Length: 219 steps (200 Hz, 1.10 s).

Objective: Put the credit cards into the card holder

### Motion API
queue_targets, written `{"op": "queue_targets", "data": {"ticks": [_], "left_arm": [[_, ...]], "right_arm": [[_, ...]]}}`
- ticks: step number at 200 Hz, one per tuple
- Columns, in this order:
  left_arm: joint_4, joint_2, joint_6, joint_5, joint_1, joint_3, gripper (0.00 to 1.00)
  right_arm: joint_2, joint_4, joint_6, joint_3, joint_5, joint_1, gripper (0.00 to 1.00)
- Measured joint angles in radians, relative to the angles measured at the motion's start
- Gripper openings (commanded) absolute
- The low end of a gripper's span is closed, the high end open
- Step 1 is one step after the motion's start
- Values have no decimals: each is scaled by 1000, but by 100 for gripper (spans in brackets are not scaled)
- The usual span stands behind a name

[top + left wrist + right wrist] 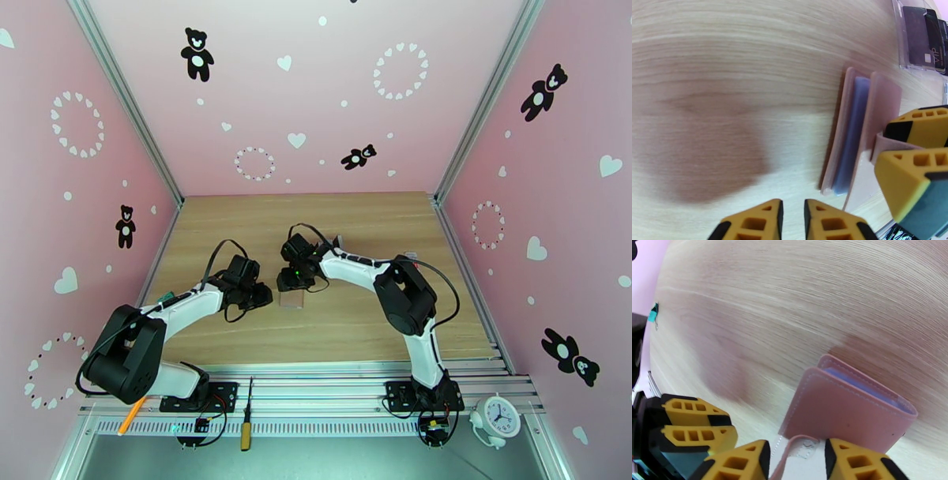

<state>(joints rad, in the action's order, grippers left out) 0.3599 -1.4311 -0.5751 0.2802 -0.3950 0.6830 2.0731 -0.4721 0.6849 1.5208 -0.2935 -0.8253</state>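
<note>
From above, the card holder [292,300] lies mid-frame on the table [355,229], between the left gripper [261,298] and right gripper [291,280].

Left wrist view: the left gripper's fingers almost meet, empty; credit cards [926,39] sit upper right.

Right wrist view: the right gripper's fingers straddle the holder's snap tab [800,447].

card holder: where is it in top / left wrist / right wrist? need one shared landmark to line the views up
Top external: card holder mid-table, between the two grippers.
Left wrist: right of centre, edge-on, bluish sleeves showing, beside the right gripper.
Right wrist: lower centre, cover up, its snap tab between the right gripper's fingers.
Shared landmark: the tab, met by the right gripper.
</note>
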Motion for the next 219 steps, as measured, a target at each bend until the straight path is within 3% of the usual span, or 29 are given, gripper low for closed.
{"op": "queue_targets", "data": {"ticks": [74,123,171,219], "left_arm": [[64,55,23,-31,19,1,24],[108,90,26,-50,20,16,25],[139,122,26,-57,21,41,25],[149,146,26,-45,21,48,25]], "right_arm": [[-24,0,11,36,-31,0,70],[-57,3,14,52,-51,0,71],[-71,23,19,36,-66,1,60],[-92,59,40,-66,-74,6,36]]}}
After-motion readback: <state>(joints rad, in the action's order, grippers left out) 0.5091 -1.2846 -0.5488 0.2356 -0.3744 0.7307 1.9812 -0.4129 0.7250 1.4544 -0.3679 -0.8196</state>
